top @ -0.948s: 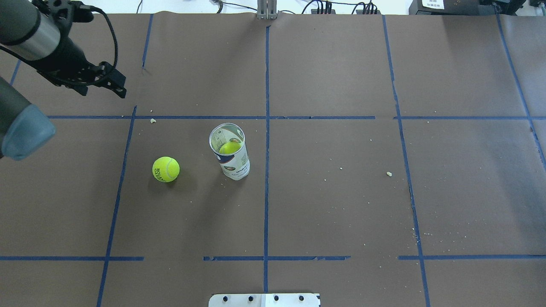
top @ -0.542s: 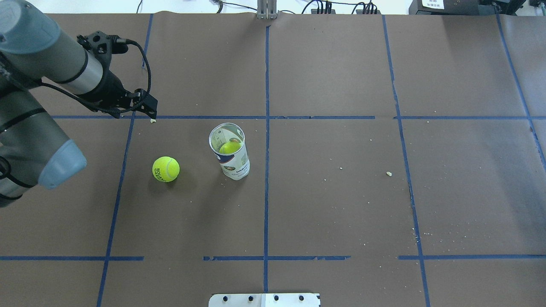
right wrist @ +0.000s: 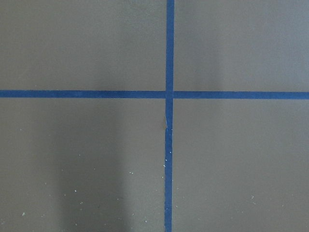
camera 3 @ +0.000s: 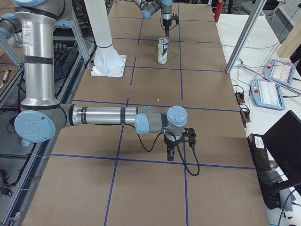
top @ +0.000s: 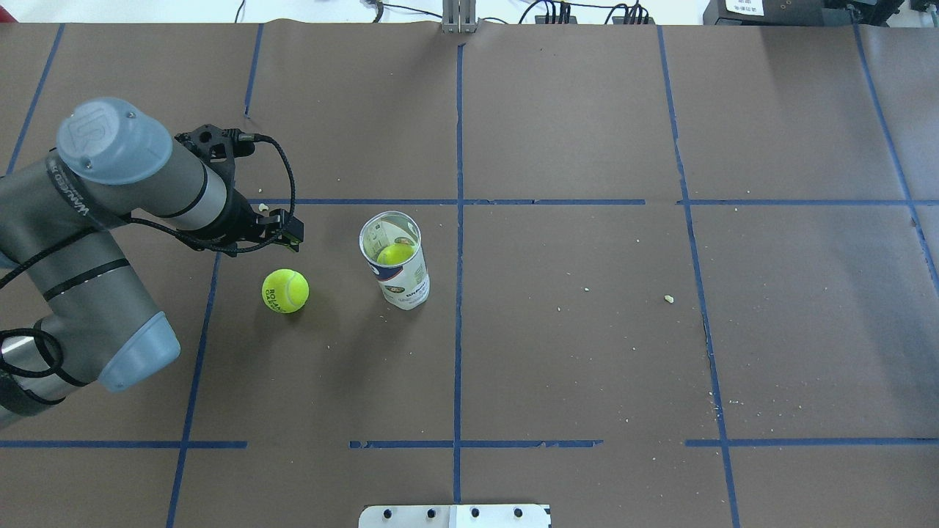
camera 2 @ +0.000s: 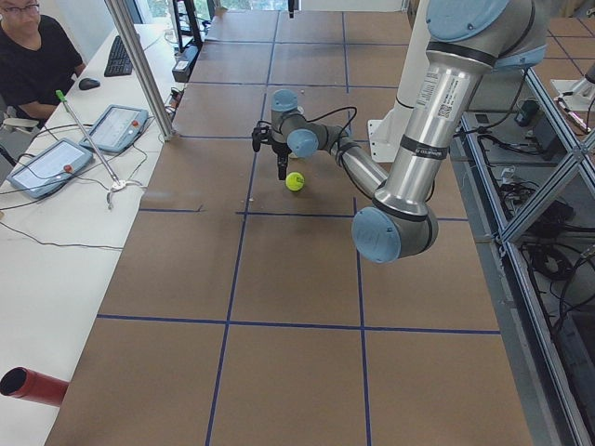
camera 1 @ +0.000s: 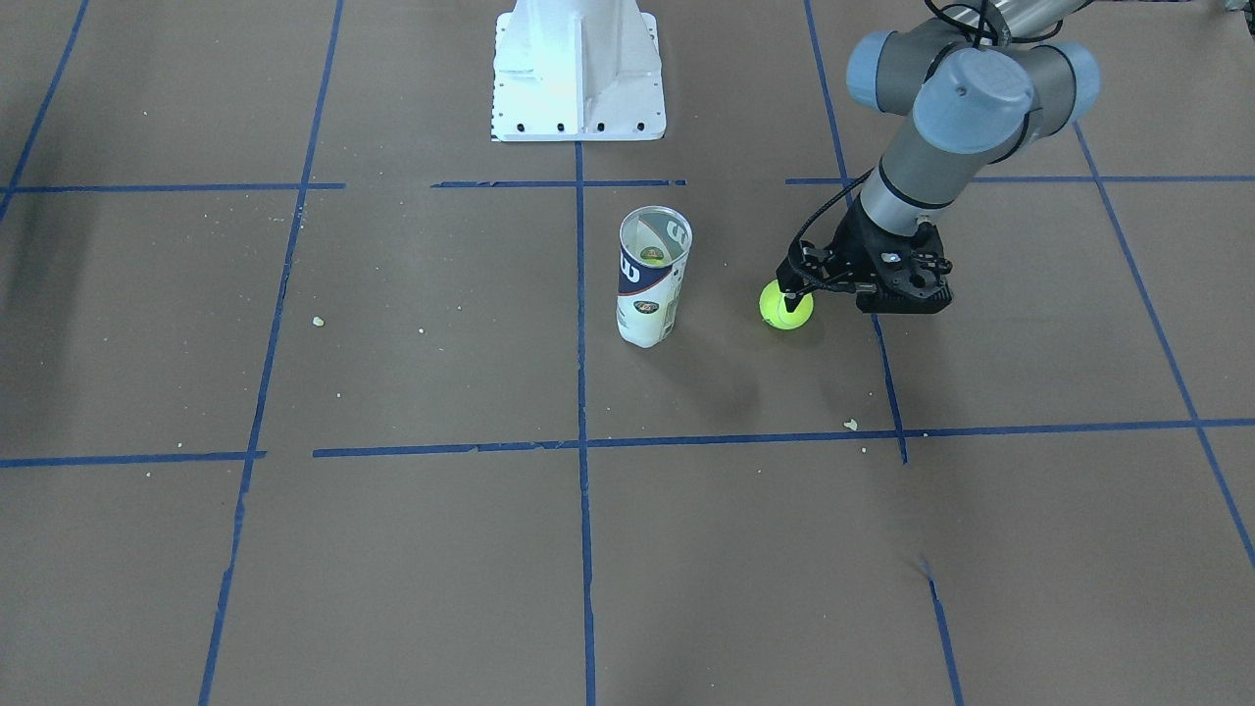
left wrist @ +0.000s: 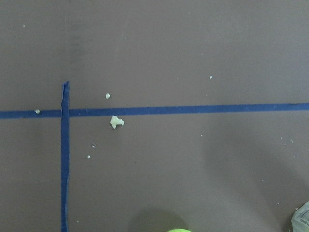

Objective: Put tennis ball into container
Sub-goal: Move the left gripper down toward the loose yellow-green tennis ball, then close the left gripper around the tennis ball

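Grey left arm (top: 95, 187) and right arm (camera 3: 103, 116), capped pale blue.
Black cable (top: 291, 183) is looped to the black left tool (top: 292, 240); a silver band (top: 209, 198) is seen at its wrist.

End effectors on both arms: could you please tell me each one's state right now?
Left end effector: holding nothing; open.
Right end effector: holding nothing; open or closed cannot be told.

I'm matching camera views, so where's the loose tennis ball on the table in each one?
Front-facing: tennis ball right of centre.
Overhead: left of centre.
Exterior left: upper middle.
Exterior right: cannot make it out.
Left wrist: sliver at bottom edge.
Right wrist: not in it.
Landmark: the container, standing near it.
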You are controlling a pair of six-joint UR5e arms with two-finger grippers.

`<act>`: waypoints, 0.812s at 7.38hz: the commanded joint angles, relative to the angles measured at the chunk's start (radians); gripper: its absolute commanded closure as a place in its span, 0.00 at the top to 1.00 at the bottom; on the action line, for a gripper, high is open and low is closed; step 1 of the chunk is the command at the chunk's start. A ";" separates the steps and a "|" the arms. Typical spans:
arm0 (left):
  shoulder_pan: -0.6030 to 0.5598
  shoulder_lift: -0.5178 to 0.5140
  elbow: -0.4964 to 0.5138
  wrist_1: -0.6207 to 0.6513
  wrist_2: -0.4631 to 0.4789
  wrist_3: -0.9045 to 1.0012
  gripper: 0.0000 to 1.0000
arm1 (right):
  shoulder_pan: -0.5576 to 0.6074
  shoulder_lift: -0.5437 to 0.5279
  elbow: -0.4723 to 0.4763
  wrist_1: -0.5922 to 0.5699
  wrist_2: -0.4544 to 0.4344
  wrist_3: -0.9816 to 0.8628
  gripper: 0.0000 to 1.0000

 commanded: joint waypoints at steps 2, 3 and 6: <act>0.040 0.003 0.029 0.000 0.012 -0.028 1.00 | 0.000 0.000 0.000 0.000 0.000 0.000 1.00; 0.048 0.003 0.044 -0.002 0.012 -0.043 1.00 | 0.000 0.000 0.000 0.000 0.000 0.000 1.00; 0.077 0.002 0.060 -0.005 0.012 -0.054 1.00 | 0.000 0.000 0.000 0.000 0.000 0.000 1.00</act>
